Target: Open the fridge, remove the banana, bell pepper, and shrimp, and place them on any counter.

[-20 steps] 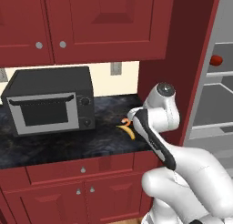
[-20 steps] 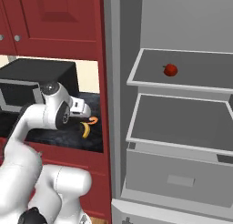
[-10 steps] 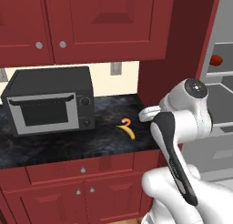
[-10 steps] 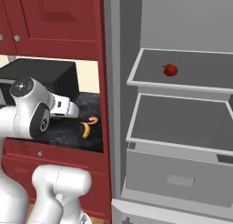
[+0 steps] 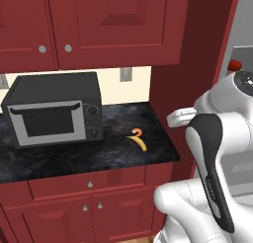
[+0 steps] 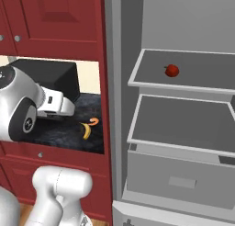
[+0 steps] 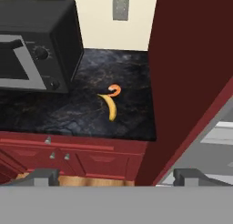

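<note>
- Two foods, the banana point(image 5: 140, 142) and the shrimp point(image 5: 135, 134), lie touching on the counter point(image 5: 59, 155), right of the microwave point(image 5: 53, 113).
- We see the bell pepper point(image 6: 171, 70) on the open fridge's point(image 6: 183, 128) top shelf.
- Our gripper point(image 7: 116, 176) is wide open, holding nothing, up above the counter.

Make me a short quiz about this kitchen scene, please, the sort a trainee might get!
1. True or false: the small round glossy red bell pepper lies on the black marbled stone counter.
2. Which lies nearer the black microwave: (a) the tiny orange curled shrimp, (b) the bell pepper?
3. Fill in: the small yellow curved banana lies beside the ____.

Key: 1 false, it sits on a shelf in the open light-grey fridge; 2 a; 3 shrimp.
</note>
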